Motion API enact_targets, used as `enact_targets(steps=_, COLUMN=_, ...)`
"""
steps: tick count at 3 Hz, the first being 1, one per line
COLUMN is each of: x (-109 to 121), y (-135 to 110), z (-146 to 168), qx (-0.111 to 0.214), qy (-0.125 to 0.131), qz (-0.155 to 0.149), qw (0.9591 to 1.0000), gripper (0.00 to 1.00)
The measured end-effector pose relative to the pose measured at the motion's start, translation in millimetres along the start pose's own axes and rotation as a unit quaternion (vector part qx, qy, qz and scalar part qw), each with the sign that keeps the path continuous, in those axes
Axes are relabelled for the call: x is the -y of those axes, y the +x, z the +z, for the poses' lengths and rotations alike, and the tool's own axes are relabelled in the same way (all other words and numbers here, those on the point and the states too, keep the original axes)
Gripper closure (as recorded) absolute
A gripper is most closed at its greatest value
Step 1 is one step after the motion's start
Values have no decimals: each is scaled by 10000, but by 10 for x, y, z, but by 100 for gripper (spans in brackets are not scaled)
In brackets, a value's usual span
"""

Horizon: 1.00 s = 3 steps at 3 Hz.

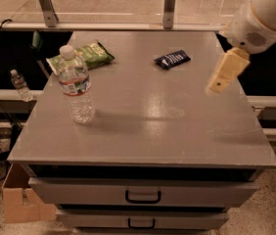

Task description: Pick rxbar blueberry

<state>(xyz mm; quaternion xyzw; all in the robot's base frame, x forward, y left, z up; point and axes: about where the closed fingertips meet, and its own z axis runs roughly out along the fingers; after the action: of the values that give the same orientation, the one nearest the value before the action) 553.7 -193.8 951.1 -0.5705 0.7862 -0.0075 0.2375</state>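
The rxbar blueberry (172, 59) is a small flat dark navy bar with white lettering. It lies on the grey table top (148, 121) toward the far middle-right. My gripper (223, 75) hangs from the white arm at the upper right, above the table's right side. It is to the right of the bar and nearer the camera, apart from it. A tan finger (227, 70) points down.
A clear water bottle (76, 87) stands upright on the left of the table. A green crinkly chip bag (81, 55) lies behind it. Drawers with handles (143, 196) are below the front edge. A cardboard box (23, 199) and a small bottle (19, 84) are at the left.
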Motion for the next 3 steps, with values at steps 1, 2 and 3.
enact_targets(steps=1, x=375, y=-336, z=441, qx=495, qy=68, qz=270, qw=9984, gripper=0)
enact_targets(steps=2, x=724, y=-627, z=896, qx=1003, qy=165, qz=688, qw=9924, gripper=0)
enact_targets(steps=3, x=724, y=-627, z=897, qx=1003, qy=164, qz=688, qw=9924, gripper=0)
